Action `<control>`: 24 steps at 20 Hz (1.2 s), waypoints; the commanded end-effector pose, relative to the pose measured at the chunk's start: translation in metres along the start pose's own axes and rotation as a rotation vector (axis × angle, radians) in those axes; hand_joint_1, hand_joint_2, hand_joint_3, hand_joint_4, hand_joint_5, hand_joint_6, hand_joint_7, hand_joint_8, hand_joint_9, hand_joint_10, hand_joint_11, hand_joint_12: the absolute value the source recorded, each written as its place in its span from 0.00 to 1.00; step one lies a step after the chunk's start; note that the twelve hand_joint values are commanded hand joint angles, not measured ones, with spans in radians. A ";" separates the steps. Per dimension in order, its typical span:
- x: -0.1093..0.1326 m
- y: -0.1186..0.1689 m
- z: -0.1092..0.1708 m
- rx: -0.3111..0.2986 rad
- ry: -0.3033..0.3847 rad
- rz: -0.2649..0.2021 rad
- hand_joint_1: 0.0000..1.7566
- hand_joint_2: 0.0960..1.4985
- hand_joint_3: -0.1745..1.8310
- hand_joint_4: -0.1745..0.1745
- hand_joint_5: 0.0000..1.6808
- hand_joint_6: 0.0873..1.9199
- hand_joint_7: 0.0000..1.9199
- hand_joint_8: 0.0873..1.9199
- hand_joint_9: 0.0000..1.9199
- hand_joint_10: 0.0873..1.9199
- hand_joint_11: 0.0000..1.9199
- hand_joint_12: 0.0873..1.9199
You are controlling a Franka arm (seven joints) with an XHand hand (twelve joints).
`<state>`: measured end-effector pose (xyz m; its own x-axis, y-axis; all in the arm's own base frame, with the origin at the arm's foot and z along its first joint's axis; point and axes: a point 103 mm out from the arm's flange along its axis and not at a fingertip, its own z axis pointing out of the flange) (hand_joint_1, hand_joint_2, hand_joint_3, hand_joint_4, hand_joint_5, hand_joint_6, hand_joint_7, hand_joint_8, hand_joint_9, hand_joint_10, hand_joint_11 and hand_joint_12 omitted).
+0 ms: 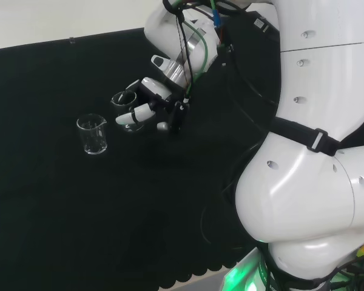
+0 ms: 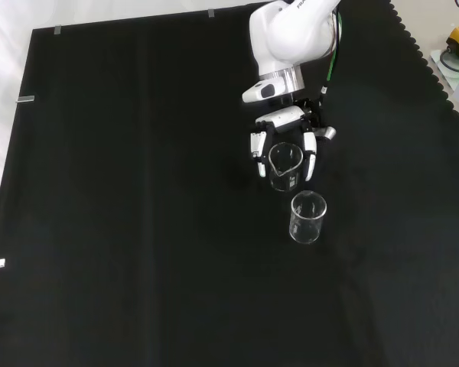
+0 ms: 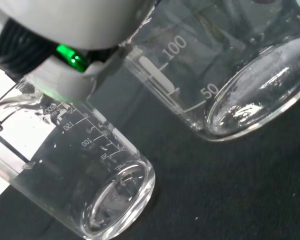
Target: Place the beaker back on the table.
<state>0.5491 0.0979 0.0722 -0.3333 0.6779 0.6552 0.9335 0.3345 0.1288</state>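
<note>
The hand (image 2: 284, 131) is wrapped around a clear glass beaker (image 2: 284, 164), with fingers (image 2: 257, 145) down one side of the glass and a digit down the other, so the vessel is clamped between them. In the front view the held beaker sits just below the arm's wrist, upright, with its pouring spout facing the camera. The head view shows the same beaker (image 1: 125, 100) at the fingertips (image 1: 127, 118), low over the counter (image 1: 60, 212).

Whether the base already touches the black cloth cannot be told from the head or front views. The wrist view shows the base of the held beaker (image 3: 250, 95) very near the cloth and slightly tilted relative to the camera, which suggests the set-down is at or close to contact.

A second beaker (image 2: 307, 217) stands free on the counter, near the held one but apart from it. The upright grip keeps the base level for a flat landing.

Judgement: the task is nearly complete. The remaining step is to confirm contact, then spread the fingers outward. The neighbouring beaker (image 1: 92, 134) leaves limited clearance on that side during withdrawal.
</note>
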 end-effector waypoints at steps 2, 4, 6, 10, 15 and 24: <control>0.000 0.002 0.007 -0.005 0.000 -0.007 0.67 0.39 0.43 0.29 0.76 0.32 0.87 0.00 0.84 0.00 0.65 0.37; -0.002 0.002 0.009 -0.005 -0.009 -0.005 0.67 0.39 0.43 0.29 0.76 0.32 0.87 0.00 0.84 0.00 0.65 0.37; -0.005 0.001 0.010 -0.005 -0.010 0.001 0.67 0.39 0.43 0.28 0.76 0.32 0.87 0.00 0.84 0.00 0.65 0.37; -0.008 0.000 0.013 -0.001 -0.015 0.001 0.67 0.39 0.43 0.28 0.76 0.32 0.87 0.00 0.84 0.00 0.65 0.37; -0.009 0.001 0.014 -0.002 -0.010 0.001 0.67 0.39 0.43 0.28 0.76 0.32 0.87 0.00 0.84 0.00 0.65 0.37; -0.014 -0.003 0.012 0.010 -0.034 -0.005 0.67 0.40 0.43 0.28 0.76 0.32 0.87 0.00 0.84 0.00 0.64 0.37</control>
<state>0.5503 0.0977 0.0547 -0.3404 0.6907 0.6380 0.9315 0.3404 0.1284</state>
